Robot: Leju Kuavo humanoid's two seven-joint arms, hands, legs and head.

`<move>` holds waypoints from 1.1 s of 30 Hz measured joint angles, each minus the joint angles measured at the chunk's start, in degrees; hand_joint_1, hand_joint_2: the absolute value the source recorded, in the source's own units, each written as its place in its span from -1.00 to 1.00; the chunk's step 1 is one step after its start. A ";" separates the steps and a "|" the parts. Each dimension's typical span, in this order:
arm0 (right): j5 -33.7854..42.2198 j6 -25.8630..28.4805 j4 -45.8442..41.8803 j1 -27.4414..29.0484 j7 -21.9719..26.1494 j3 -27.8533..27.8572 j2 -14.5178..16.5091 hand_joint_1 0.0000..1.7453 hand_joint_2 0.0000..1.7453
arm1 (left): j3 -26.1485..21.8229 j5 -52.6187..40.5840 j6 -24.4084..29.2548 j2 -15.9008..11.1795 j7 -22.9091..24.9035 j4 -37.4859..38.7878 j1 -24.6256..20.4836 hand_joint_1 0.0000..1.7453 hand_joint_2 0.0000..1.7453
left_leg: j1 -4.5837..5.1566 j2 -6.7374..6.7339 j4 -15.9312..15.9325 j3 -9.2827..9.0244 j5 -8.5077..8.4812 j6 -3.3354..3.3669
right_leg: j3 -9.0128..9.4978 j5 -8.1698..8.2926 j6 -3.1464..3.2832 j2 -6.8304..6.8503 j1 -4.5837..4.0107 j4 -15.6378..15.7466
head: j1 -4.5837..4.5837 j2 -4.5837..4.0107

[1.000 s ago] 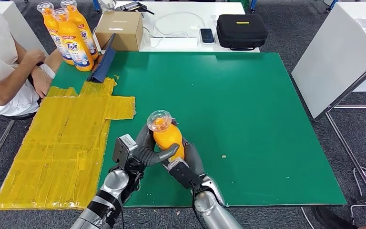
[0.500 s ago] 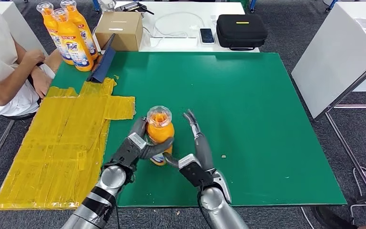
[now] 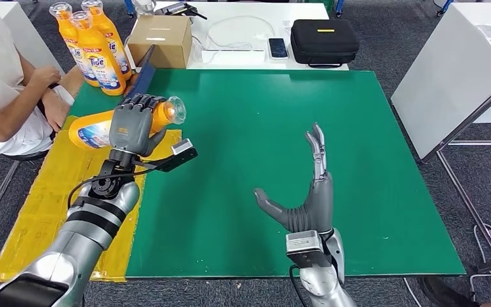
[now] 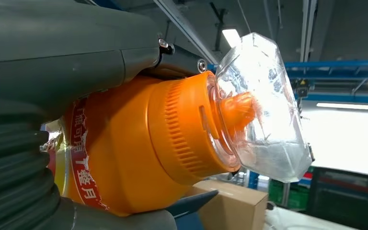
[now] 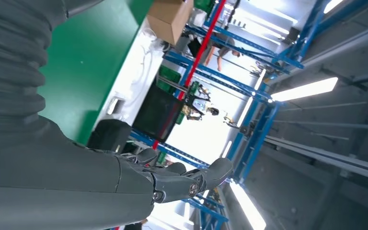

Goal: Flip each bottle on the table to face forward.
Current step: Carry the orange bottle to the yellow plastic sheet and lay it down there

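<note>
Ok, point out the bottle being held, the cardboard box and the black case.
Held bottle (image 3: 93, 131), head view, on its label end left of the left hand.
Cardboard box (image 3: 161, 39), head view, middle of its top.
Black case (image 3: 324, 39), head view, middle of its lid.

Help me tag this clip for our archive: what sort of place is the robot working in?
Probably a lab or warehouse-style test hall. Blue metal racking and strip lights stand overhead, and the green mat table beside white tables looks staged around detergent bottles.

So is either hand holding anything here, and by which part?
The left hand grips the orange bottle around its body below the cap, bottle lying sideways. The right hand is open, holding nothing.
</note>
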State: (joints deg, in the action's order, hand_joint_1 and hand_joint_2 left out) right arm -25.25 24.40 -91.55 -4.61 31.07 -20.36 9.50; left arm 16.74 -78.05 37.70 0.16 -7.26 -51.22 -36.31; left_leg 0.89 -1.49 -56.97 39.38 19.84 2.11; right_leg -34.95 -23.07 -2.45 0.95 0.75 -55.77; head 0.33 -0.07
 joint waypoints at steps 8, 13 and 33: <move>0.09 0.03 -2.09 0.57 0.01 -0.01 -0.67 -1.00 1.00 | 0.02 -0.17 0.35 -0.47 0.07 4.10 -1.70 1.00 1.00 | 0.00 0.00 0.00 0.01 0.00 0.00 | -0.01 0.00 0.00 0.00 -0.01 0.00 | 0.00 0.00; 0.09 0.03 -2.33 0.63 0.01 -0.01 -0.85 -1.00 1.00 | 0.02 -0.19 0.37 -0.57 0.09 5.12 -2.06 1.00 1.00 | 0.00 -0.01 0.00 0.01 0.00 0.00 | -0.01 0.00 0.00 0.00 -0.01 0.00 | 0.00 0.01; 4.08 -0.59 -2.07 1.25 1.37 3.89 -3.56 -1.00 1.00 | 3.96 -4.64 -4.81 -2.75 1.04 23.11 -1.75 1.00 1.00 | 0.00 0.00 0.00 0.07 0.02 -0.02 | -0.05 -0.02 0.01 -0.01 -0.01 0.00 | -0.01 0.00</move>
State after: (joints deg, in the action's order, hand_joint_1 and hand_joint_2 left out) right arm -21.17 23.81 -93.61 -3.36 32.45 -16.47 5.94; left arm 20.70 -82.69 32.89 -2.58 -6.22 -28.11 -38.07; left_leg 0.90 -1.50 -56.96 39.45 19.86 2.09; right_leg -35.00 -23.09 -2.43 0.94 0.74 -55.77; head 0.32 -0.07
